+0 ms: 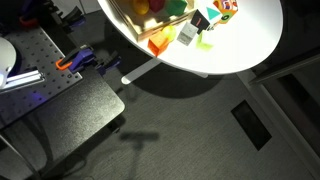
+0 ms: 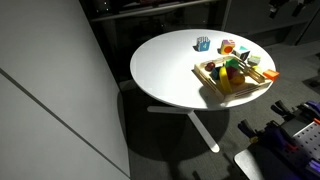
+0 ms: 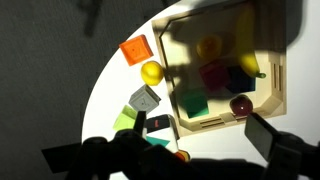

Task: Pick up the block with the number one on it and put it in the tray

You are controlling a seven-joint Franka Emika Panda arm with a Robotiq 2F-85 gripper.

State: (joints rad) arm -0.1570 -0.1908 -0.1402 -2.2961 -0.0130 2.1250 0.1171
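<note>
The block with the number one [image 3: 157, 140] shows a teal side just off the tray's near corner, close to my gripper's left finger. Its top face is black. It also shows in both exterior views [image 1: 203, 20] [image 2: 203, 43], standing on the white round table. The light-wood tray [image 3: 215, 122] [image 1: 128, 27] [image 2: 210, 83] holds several coloured toys. My gripper [image 3: 200, 128] hangs above the table with its fingers wide apart and nothing between them. It is out of view in both exterior views.
A pale grey cube [image 3: 144, 99], a green block [image 3: 127, 122], a yellow ball [image 3: 151, 72] and an orange flat piece [image 3: 135, 50] lie beside the tray. An orange-red cube [image 3: 180, 156] [image 1: 226, 5] sits by the teal block. The table edge [image 3: 95, 90] curves nearby.
</note>
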